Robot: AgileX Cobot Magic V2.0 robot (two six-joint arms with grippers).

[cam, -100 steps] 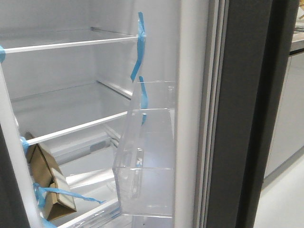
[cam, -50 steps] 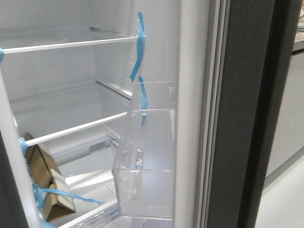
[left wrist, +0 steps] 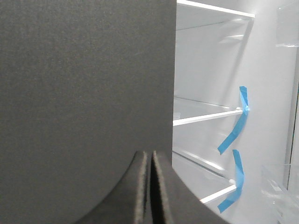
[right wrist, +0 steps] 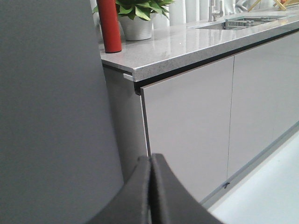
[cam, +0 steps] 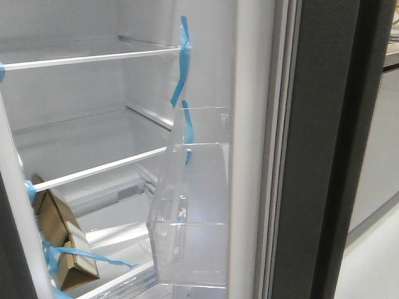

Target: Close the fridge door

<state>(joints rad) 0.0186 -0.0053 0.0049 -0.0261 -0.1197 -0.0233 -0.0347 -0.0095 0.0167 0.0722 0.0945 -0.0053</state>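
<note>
The fridge door (cam: 318, 156) stands open at the right of the front view, edge-on. It shows a dark-grey outer slab, a grey gasket (cam: 274, 156), a white lining and a clear bin (cam: 190, 212) with blue tape (cam: 187, 128). Neither gripper shows in the front view. My right gripper (right wrist: 150, 159) is shut and empty, its tips close beside a dark-grey slab (right wrist: 46, 116) that looks like the door's outer face. My left gripper (left wrist: 150, 155) is shut and empty, close against another dark-grey panel (left wrist: 84, 84) beside the open fridge interior (left wrist: 210, 84).
Inside the fridge are glass shelves (cam: 93, 59) with blue tape and a brown cardboard box (cam: 62, 240) at the lower left. Pale grey cabinet doors (right wrist: 187, 130) under a speckled countertop (right wrist: 187, 44) with a red cylinder (right wrist: 108, 25) and a potted plant (right wrist: 135, 16) stand to the right.
The whole front view has shifted very slightly to the left. Nothing else has visibly changed.
</note>
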